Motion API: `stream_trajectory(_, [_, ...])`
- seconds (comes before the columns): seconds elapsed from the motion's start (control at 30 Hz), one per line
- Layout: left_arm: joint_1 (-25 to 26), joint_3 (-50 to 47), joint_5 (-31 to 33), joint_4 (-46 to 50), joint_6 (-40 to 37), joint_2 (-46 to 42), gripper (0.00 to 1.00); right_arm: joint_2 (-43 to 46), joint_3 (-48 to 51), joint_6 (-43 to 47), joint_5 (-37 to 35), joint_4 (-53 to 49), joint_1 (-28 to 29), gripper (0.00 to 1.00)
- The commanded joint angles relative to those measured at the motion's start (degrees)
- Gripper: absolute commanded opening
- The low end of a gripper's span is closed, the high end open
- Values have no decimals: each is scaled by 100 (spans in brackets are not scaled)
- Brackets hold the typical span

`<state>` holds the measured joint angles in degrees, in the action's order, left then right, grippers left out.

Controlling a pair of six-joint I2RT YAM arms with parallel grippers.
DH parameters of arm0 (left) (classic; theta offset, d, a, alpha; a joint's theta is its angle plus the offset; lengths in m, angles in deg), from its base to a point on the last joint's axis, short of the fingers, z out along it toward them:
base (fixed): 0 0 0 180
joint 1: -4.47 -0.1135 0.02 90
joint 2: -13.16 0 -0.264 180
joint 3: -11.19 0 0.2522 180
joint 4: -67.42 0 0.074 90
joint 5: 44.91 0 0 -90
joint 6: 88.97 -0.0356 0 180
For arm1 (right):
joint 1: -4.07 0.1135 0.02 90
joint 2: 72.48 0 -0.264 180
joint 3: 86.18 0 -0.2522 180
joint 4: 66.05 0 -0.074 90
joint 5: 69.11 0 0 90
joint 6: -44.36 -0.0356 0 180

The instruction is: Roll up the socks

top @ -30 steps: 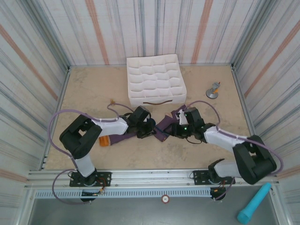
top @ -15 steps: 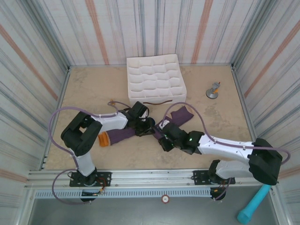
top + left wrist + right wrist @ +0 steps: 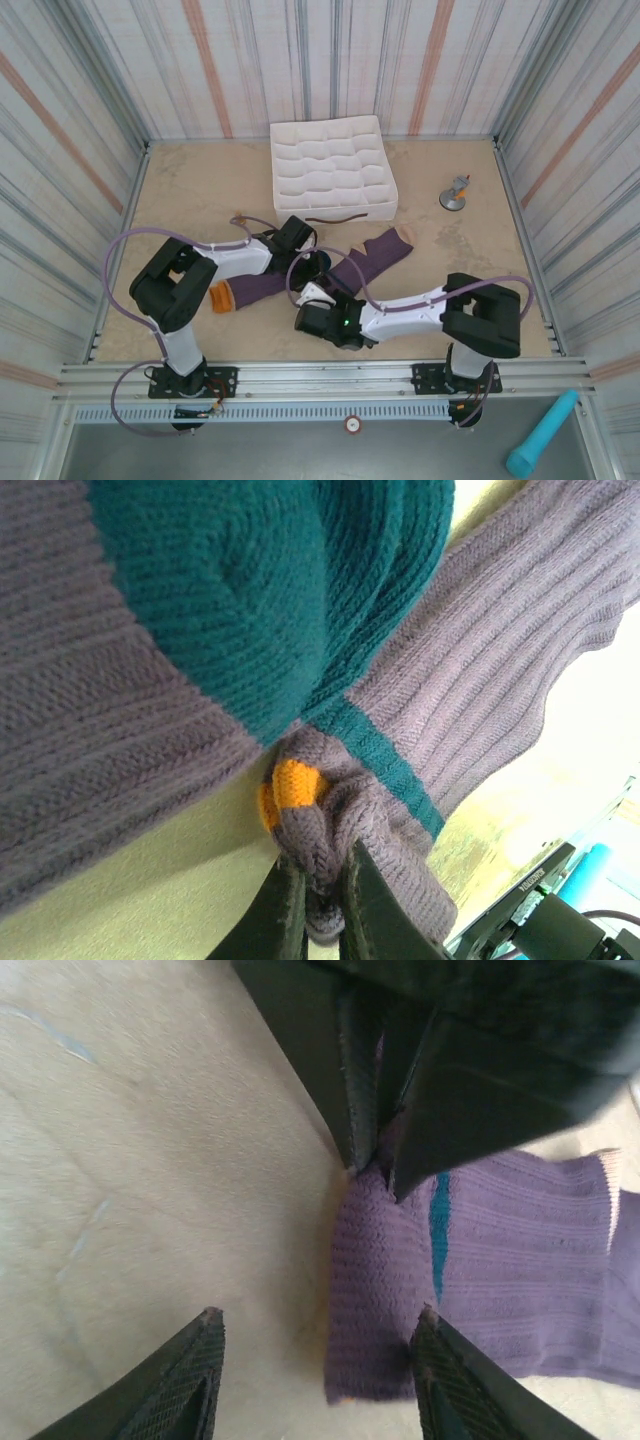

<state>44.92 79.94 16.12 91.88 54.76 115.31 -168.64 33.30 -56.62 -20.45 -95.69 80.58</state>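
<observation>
Left fingers [image 3: 322, 865]: shut, pinching a small bunched fold of purple knit carrying an orange fleck, at the spot where the socks [image 3: 330, 275] are meeting mid-bench.

Right fingers [image 3: 318, 1335]: standing roughly half open, gripping nothing, hovering low over the bench [image 3: 200, 190], with the free edge of a purple sock lying just beyond the tips. The left arm's pinch is sitting directly ahead of them.

Step in hand (judged): starting the roll at the pinched end. The roll is not yet formed.

Handling note (judged):
- The left pinch should be holding firm as the anchor.
- The right fingers should be taking the whole thickness of the free edge, not one layer.
- The turn should be going snugly around the pinch, since limp ribbing is likely to be slipping or skewing.

Condition of goods:
- Orange-cuffed sock [image 3: 260, 288]: lying flat, running from the pinch toward the left arm's base.
- Tan-tipped sock [image 3: 370, 255]: lying flat, angling away toward the white gridded box [image 3: 330, 165], near it but apart.
- Teal toe [image 3: 270, 580]: bulging over the pinch.
- Thin teal stripe [image 3: 438, 1218]: crossing the ribbed purple.
- Which sock the pinched fold belongs to: cannot tell.
</observation>
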Motion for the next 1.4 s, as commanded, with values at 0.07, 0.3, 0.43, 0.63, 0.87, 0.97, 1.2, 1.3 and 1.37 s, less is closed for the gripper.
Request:
stream_trajectory(0.07, [-54, -2, -163, 117, -152, -10, 0, -422, -162, 47, -745, -1, 31, 48])
stream_trajectory(0.3, [-54, -101, -171, 33, -144, -48, 0, -810, -140, 2, -871, 130, 18, 27])
stream_trajectory(0.43, [-67, -179, -139, 11, -146, -123, 4, -708, -16, -324, -646, 159, -120, 10])
stream_trajectory(0.63, [-89, -225, -62, 32, -179, -280, 46, -116, 517, -489, 166, 567, -433, 2])
stream_trajectory(0.87, [-143, -286, -91, -63, -118, -649, 77, 279, 859, -506, 1135, 778, -949, 0])
stream_trajectory(0.97, [-142, -328, -8, -55, -121, -799, 77, 304, 932, -571, 1496, 845, -1180, 0])
stream_trajectory(1.2, [-195, -525, 26, -155, -29, -734, 77, 359, 1036, -686, 1770, 885, -1409, 0])
stream_trajectory(1.3, [-217, -648, -35, -429, 130, -679, 76, 337, 1052, -718, 1815, 898, -1404, 0])
stream_trajectory(1.37, [-230, -680, -1, -479, 189, -645, 76, 308, 1055, -747, 1815, 881, -1402, 0])
